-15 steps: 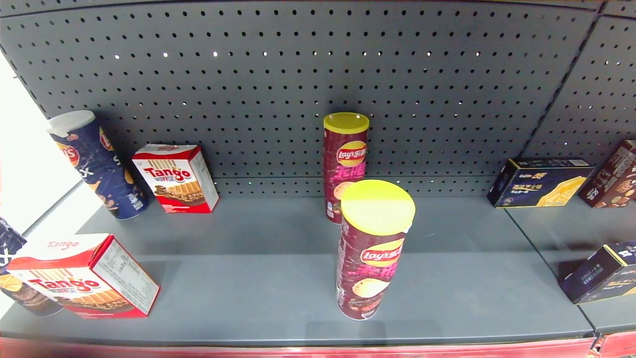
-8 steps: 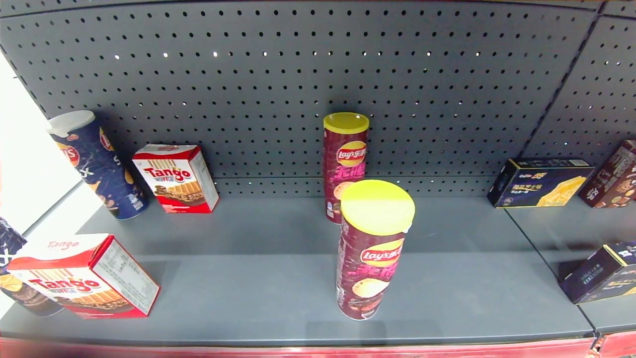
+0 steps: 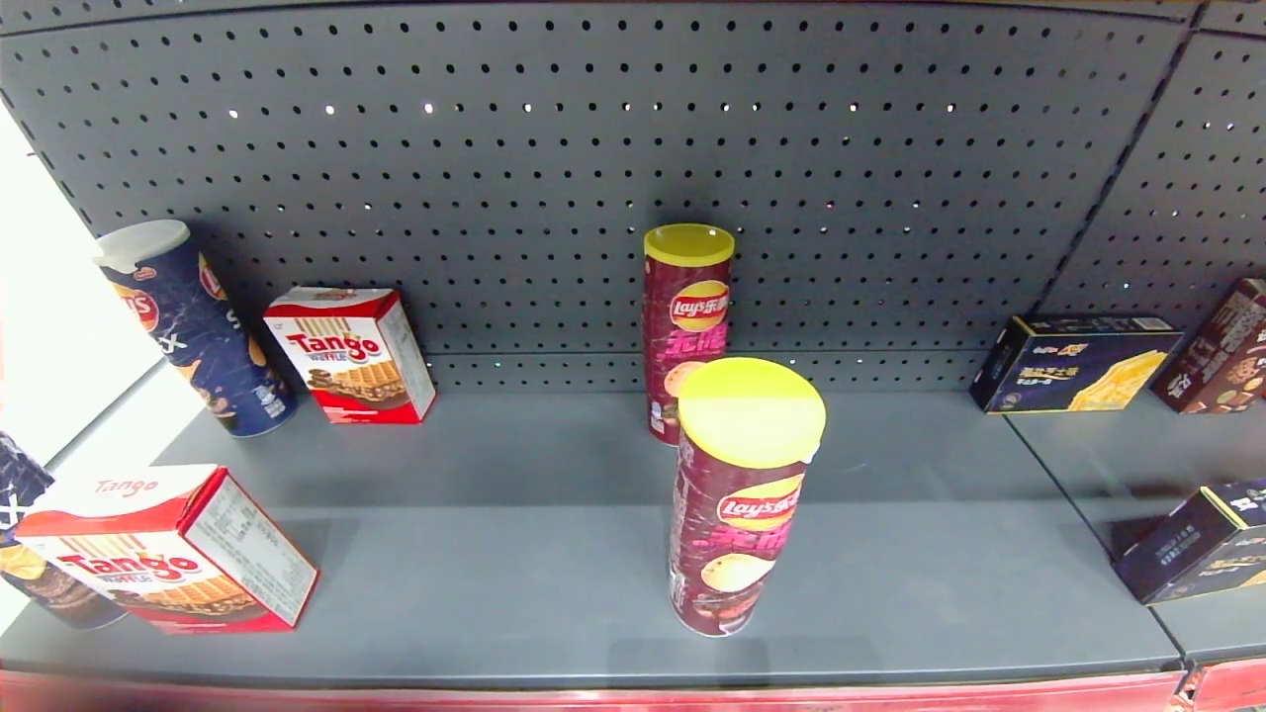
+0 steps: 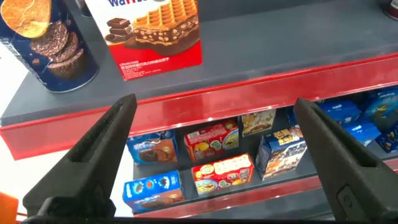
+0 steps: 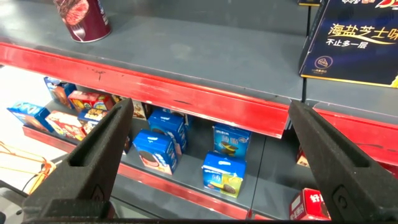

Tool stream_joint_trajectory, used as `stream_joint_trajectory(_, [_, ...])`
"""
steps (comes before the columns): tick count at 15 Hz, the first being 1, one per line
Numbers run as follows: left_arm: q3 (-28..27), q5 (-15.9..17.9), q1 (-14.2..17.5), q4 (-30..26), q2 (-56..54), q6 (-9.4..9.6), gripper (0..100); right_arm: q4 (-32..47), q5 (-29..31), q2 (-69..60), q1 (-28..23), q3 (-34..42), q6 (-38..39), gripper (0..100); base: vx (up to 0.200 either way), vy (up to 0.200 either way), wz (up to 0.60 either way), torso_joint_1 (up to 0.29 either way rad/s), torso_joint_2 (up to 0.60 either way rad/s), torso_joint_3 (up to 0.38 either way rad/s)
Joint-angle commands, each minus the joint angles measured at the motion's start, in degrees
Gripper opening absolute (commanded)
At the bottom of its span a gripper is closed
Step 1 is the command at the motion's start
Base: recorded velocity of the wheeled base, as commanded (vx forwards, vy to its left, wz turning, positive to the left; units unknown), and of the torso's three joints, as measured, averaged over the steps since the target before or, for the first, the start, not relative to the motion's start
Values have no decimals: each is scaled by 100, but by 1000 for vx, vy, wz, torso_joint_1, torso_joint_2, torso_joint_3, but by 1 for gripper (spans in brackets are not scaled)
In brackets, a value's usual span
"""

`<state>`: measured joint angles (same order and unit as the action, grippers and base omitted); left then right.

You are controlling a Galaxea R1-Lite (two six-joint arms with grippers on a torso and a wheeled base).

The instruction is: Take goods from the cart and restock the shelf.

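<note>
Head view: shelf is part stocked. The near maroon can stands upright towards the front and the far maroon can stands at the pegboard, both with long axes vertical. The near red wafer box, far red wafer box and blue can are on the left, and the dark boxes are on the right. Bare deck lies on both sides of the maroon cans. Left wrist view: left gripper has its fingers spread wide with nothing between them. It sits in front of and below the shelf's red lip, roughly under the near red wafer box, with lower-tier boxes beyond the gap. Right wrist view: right gripper is likewise wide apart and empty below the lip, lined up between the near maroon can and a dark box on the right. Both arms are unloaded, and the shelf is above and ahead of both sets of fingers. My read is that the next step is a fetch from the cart, not a place. I can't tell which way the cart lies from the fingers. For placing, the left bare patch looks nearer the left arm and the right patch nearer the right arm. Either arm must clear the lip first. A can should go in upright, well apart from the near maroon can so that one isn't tipped.
</note>
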<state>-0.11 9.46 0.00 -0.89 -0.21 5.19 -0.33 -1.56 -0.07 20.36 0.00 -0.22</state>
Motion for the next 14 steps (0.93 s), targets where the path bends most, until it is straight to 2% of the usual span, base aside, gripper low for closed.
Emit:
stream_joint_trajectory(1, [2,-6,0,-16,21,-1,100,-11,-2,7,3,0,-4,100,0,0,0,0,0,0])
stream_joint_trajectory(5, [2,-14,0,-16,21,-18,100,-2,-2,7,3,0,-13,100,0,0,0,0,0,0])
stream_joint_trajectory(7, [2,-14,0,-16,21,-10,100,-46,42,7,-190,-193,-48,100,0,0,0,0,0,0])
stream_joint_trajectory(8, [2,-6,0,-16,21,-10,100,-73,130,394,-304,-624,66,100,0,0,0,0,0,0])
stream_joint_trajectory(9, [2,-14,0,-8,21,-18,100,7,147,1862,-331,-1564,356,100,0,0,0,0,0,0])
stream_joint_trajectory(11, [2,-6,-18,-16,21,-18,100,24,-354,2547,-225,-2074,110,100,0,0,0,0,0,0])
stream_joint_trajectory(12, [2,-14,-18,-16,21,-18,100,-108,-503,3374,-181,-2355,110,100,0,0,0,0,0,0])
stream_joint_trajectory(14, [2,-14,-18,-25,21,-18,100,-697,-547,4507,179,-2610,75,100,0,0,0,0,0,0])
